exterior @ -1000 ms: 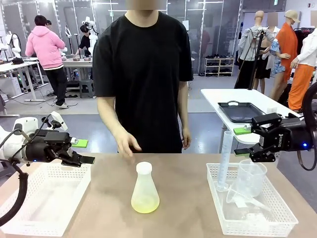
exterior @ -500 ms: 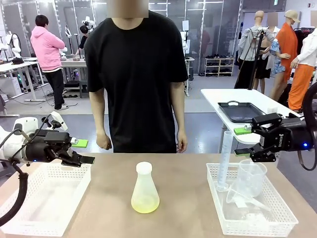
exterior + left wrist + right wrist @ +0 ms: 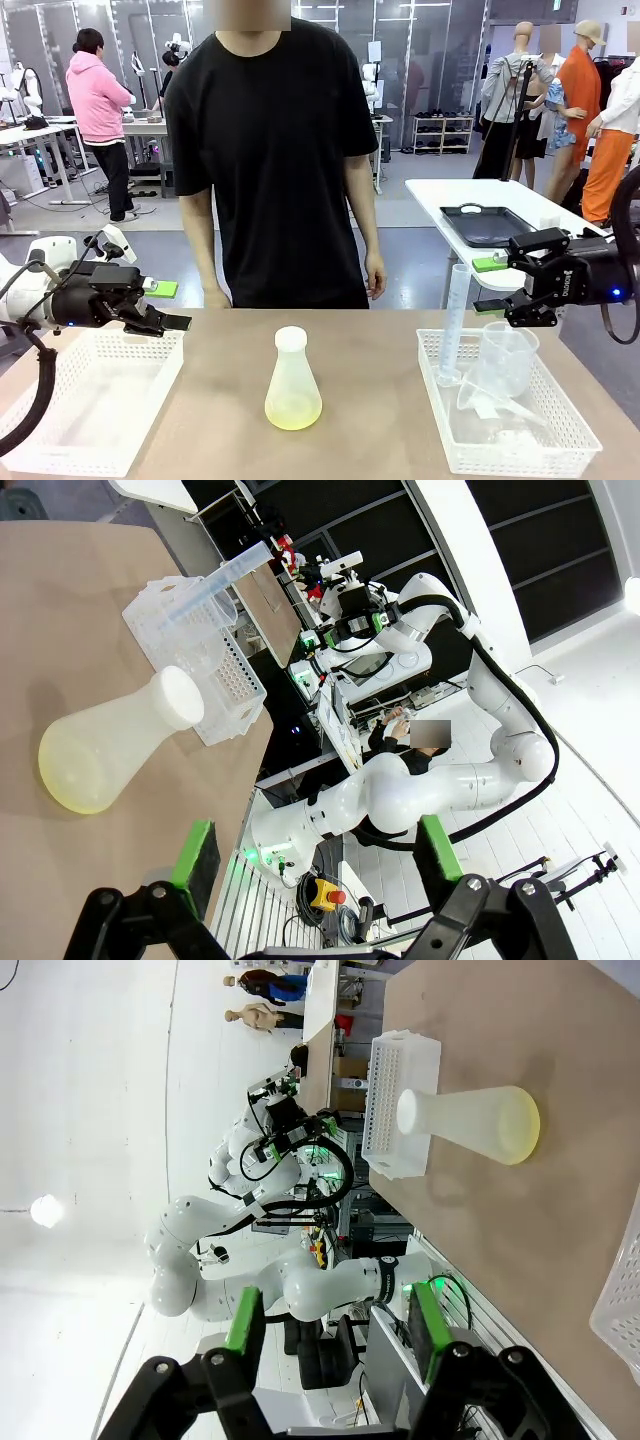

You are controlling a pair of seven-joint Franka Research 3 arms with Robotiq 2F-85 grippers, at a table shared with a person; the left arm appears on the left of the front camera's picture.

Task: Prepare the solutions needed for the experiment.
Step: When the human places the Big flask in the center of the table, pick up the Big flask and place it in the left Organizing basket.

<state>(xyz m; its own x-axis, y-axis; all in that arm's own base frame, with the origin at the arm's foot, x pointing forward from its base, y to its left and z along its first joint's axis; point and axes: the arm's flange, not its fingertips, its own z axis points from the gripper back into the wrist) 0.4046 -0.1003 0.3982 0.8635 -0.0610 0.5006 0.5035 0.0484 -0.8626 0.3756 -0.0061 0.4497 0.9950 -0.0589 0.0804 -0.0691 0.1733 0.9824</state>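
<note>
Between left basket (image 3: 100,405), right basket (image 3: 520,462): flask (image 3: 292,365) holding solutions (image 3: 293,412).

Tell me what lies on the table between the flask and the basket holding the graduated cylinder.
Nothing: in the front view, only bare brown table separates the flask from that basket.

Bright, even overhead light fills the lab in the front view, sharp from fgd to bkgd. The flask (image 3: 293,385) casts just a faint, soft shadow on the bench (image 3: 380,400); its pale liquid (image 3: 293,412) glows. Both wrist views, wide-angle, bend straight lines hard toward the edges. White walls wash out near-white, w/ one lamp (image 3: 45,1210) flaring in the right wrist view.
</note>
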